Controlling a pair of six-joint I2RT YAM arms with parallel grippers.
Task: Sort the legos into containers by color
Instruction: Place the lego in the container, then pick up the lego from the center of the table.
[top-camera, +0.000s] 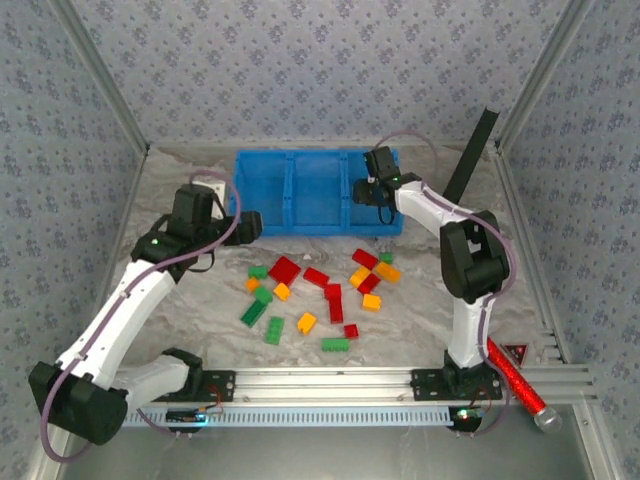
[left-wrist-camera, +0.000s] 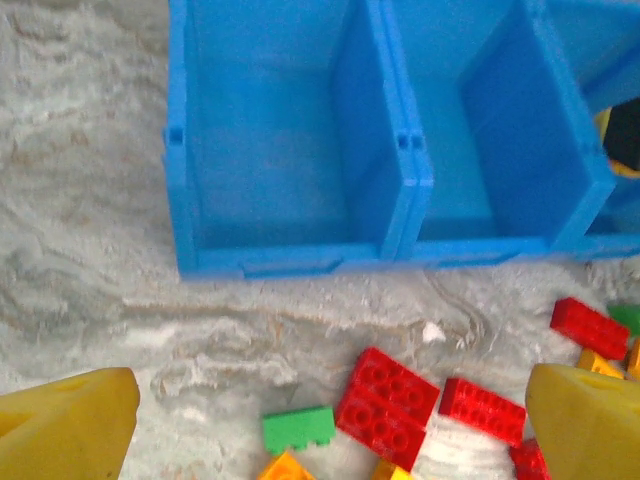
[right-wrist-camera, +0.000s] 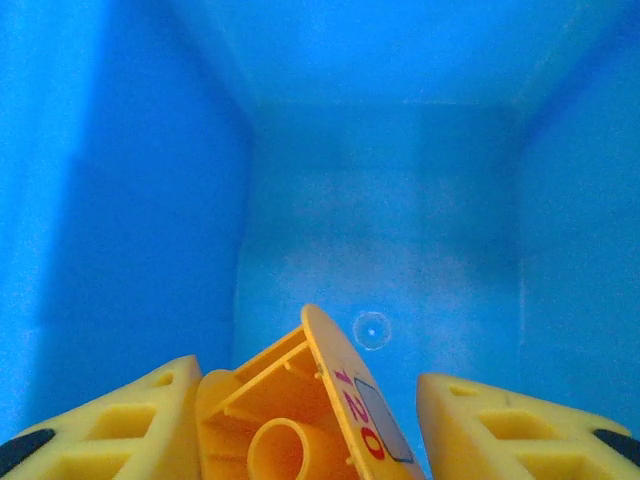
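Legos (top-camera: 285, 270) lie at 6 o'clock of the tray (top-camera: 300, 228). Left claw (left-wrist-camera: 330, 425) gapes wide above them. Right claw (right-wrist-camera: 315, 425) hangs over the 3 o'clock bin (right-wrist-camera: 380, 260), orange brick (right-wrist-camera: 250, 400) between its fingers; grip unclear.

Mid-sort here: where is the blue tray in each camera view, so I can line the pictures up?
Top external: the blue tray sits at the far middle of the table.
Left wrist: it runs across the top, front wall facing the camera.
Right wrist: looking down into one compartment, an orange brick between the right fingers.
Shared landmark: the big square red brick, in front of the tray in top and left wrist views.
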